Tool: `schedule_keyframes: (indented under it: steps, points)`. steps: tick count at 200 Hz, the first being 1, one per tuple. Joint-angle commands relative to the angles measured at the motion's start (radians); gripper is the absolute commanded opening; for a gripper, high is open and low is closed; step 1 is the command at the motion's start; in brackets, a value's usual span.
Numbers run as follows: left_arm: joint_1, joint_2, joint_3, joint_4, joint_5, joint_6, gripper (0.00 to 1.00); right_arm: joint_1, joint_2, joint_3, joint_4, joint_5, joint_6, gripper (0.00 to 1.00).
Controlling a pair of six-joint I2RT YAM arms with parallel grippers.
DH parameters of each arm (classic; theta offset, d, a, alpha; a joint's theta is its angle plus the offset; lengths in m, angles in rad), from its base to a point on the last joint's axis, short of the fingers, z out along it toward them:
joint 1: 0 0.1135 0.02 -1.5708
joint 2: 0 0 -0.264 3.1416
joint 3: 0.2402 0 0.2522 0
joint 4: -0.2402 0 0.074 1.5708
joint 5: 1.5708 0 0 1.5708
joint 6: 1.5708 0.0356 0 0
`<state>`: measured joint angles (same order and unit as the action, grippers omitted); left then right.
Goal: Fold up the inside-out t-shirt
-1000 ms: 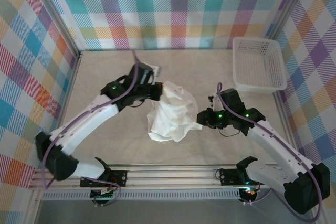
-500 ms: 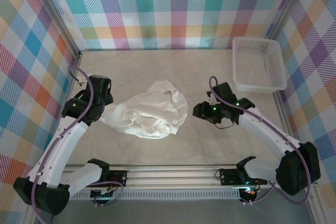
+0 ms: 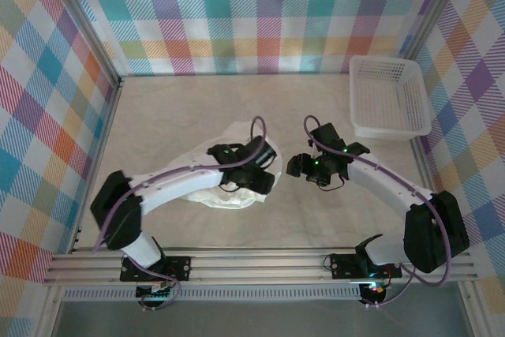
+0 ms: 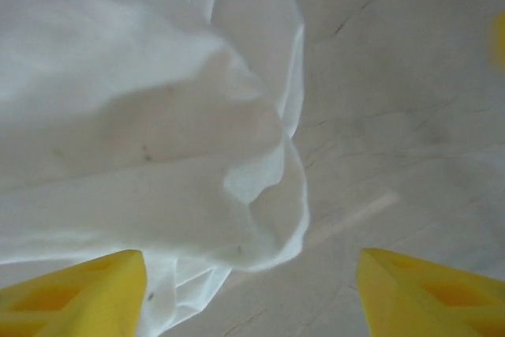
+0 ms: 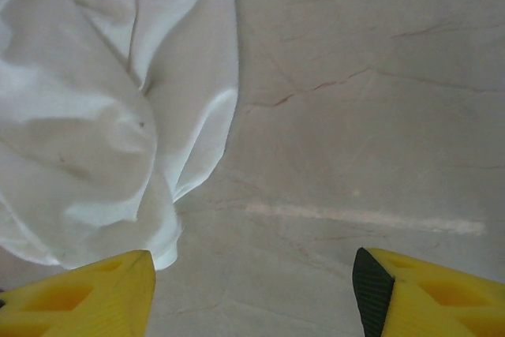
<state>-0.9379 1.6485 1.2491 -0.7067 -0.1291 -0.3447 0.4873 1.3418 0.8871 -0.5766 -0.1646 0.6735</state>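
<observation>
White t-shirt (image 4: 150, 140) lies crumpled in soft bunched folds, partly between the left gripper (image 4: 252, 293) jaws, which are apart. Right gripper (image 5: 252, 293) jaws also apart, with the shirt's edge by one finger.

Table (image 3: 166, 108): beige, marble-veined top, evenly lit. Walls (image 3: 260, 13): three sides are enclosed by pastel plaid panels, joined by grey metal corner posts (image 3: 85, 25). Aluminium rail (image 3: 260, 262) is fitted along the near edge.

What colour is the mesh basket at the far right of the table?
The basket is white, clearest in the top external view.
</observation>
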Motion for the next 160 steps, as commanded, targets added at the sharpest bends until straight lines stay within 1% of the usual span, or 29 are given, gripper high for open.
schedule_keyframes:
  steps: [1,9,16,23,25,28,34,37,39,59,82,101,119,142,152,160]
  points:
    - [0.010,0.057,0.002,-0.007,-0.114,0.029,0.77,-0.007,-0.003,0.040,-0.009,0.046,0.001,0.68]
    - [0.010,0.081,0.005,0.005,-0.162,0.033,0.79,-0.007,0.010,0.052,-0.014,0.034,-0.006,0.68]
    - [0.010,0.095,0.004,0.017,-0.199,0.040,0.77,-0.007,0.024,0.063,-0.021,0.028,-0.010,0.69]
    - [0.014,0.106,0.005,0.024,-0.221,0.046,0.67,-0.007,0.035,0.075,-0.026,0.023,-0.014,0.69]
    - [0.015,0.108,0.008,0.024,-0.223,0.047,0.62,-0.007,0.037,0.078,-0.026,0.023,-0.014,0.69]
    - [0.019,0.109,0.009,0.025,-0.223,0.047,0.49,-0.008,0.042,0.081,-0.024,0.020,-0.016,0.69]
    - [0.027,0.102,0.011,0.027,-0.209,0.049,0.18,-0.007,0.049,0.089,-0.018,0.016,-0.017,0.69]
    - [0.031,0.095,0.011,0.029,-0.199,0.045,0.06,-0.008,0.054,0.093,-0.014,0.013,-0.017,0.69]
    - [0.034,0.087,0.008,0.031,-0.190,0.043,0.00,-0.007,0.058,0.095,-0.009,0.012,-0.017,0.69]
    - [0.075,-0.049,-0.064,0.099,-0.040,0.038,0.00,-0.007,0.104,0.137,0.038,-0.013,-0.006,0.70]
    - [0.115,-0.198,-0.160,0.118,0.022,0.013,0.00,0.004,0.201,0.203,0.130,-0.073,0.007,0.71]
    - [0.132,-0.285,-0.215,0.110,0.032,-0.014,0.00,0.027,0.316,0.300,0.165,-0.093,0.017,0.72]
    - [0.141,-0.332,-0.244,0.121,0.050,-0.037,0.00,0.045,0.433,0.389,0.180,-0.088,0.041,0.73]
    - [0.150,-0.353,-0.236,0.088,0.005,-0.085,0.00,0.055,0.563,0.449,0.240,-0.094,0.104,0.73]
    - [0.162,-0.368,-0.222,0.065,-0.018,-0.108,0.00,0.065,0.617,0.480,0.246,-0.087,0.113,0.70]
    - [0.179,-0.391,-0.213,0.051,-0.034,-0.119,0.00,0.072,0.658,0.515,0.236,-0.082,0.112,0.62]
